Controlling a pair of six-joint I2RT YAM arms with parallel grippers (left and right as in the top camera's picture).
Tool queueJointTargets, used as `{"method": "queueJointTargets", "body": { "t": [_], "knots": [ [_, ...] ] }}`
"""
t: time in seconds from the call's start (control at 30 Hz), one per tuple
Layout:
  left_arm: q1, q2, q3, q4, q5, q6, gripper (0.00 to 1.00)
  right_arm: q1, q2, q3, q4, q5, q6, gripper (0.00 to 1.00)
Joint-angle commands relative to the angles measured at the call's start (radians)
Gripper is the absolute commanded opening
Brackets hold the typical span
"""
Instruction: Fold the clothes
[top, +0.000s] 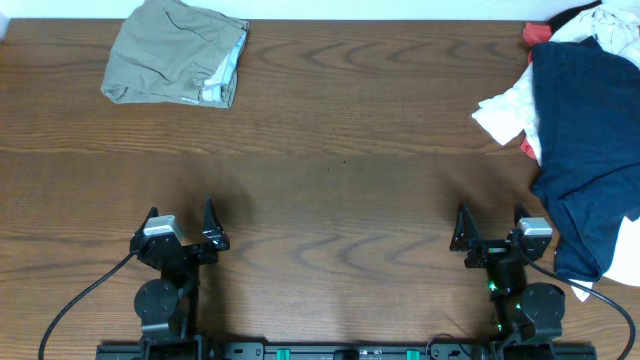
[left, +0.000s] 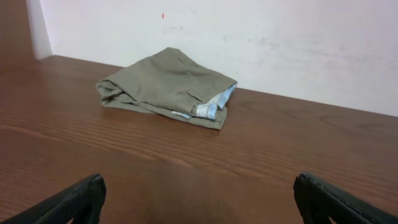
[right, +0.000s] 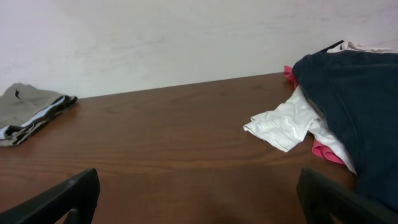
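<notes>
Rightward, rumpled navy garment (top: 588, 150)

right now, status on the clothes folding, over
Left gripper open, empty. Right gripper open, empty. Khaki garment folded, far left. Navy garment heaped unfolded at right edge, white garment poking out beneath.

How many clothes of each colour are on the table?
Khaki garment, folded: 1
Navy-blue garment: 1
White garment: 1
Red-pink garment: 1
Total: 4 that show clearly. The heaped ones overlap, so other white patches and hidden pieces could mean more.
</notes>
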Motion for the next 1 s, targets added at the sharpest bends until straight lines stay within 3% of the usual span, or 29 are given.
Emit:
{"method": "queueJointTargets", "body": {
  "t": [0.0,0.63,0.97],
  "knots": [
    [0.004,-0.007,-0.008,-0.047,0.004,0.013,0.98,-0.004,-0.006,-0.002,-0.004,0.006,0.007,0.99],
    [0.004,-0.007,-0.008,-0.047,0.005,0.012,0.98,-0.004,-0.006,-0.002,-0.001,0.036,0.003,0.99],
    [0.004,-0.007,-0.002,-0.048,0.016,0.009,0.98,-0.004,-0.006,-0.002,0.117,0.129,0.003,0.99]
  ]
}}
